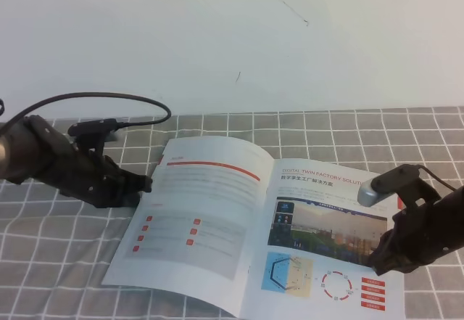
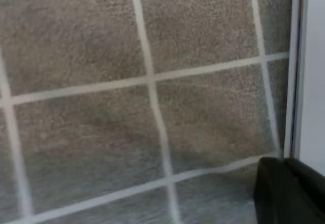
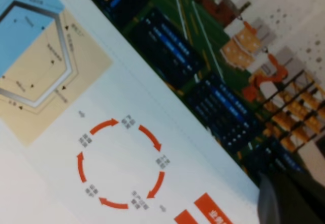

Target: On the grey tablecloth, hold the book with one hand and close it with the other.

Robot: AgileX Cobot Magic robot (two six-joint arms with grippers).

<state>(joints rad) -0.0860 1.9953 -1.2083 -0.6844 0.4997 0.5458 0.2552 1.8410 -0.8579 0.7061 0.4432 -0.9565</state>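
The book (image 1: 246, 222) lies open and flat on the grey tablecloth (image 1: 58, 262), showing white pages with red headings and photos. My left gripper (image 1: 143, 183) sits low at the left page's outer edge. In the left wrist view, one dark finger (image 2: 289, 193) shows at the bottom right, beside the page edge (image 2: 297, 66). My right gripper (image 1: 378, 263) rests down on the right page near its lower right. The right wrist view shows that page (image 3: 127, 148) very close, with a red circular diagram, and one finger (image 3: 292, 198) in the corner. Neither view shows the gap between the jaws.
A black cable (image 1: 109, 99) loops from the left arm over the cloth's back edge. A white wall (image 1: 232, 37) rises behind the table. Bare checked cloth surrounds the book on the left, the back and the far right.
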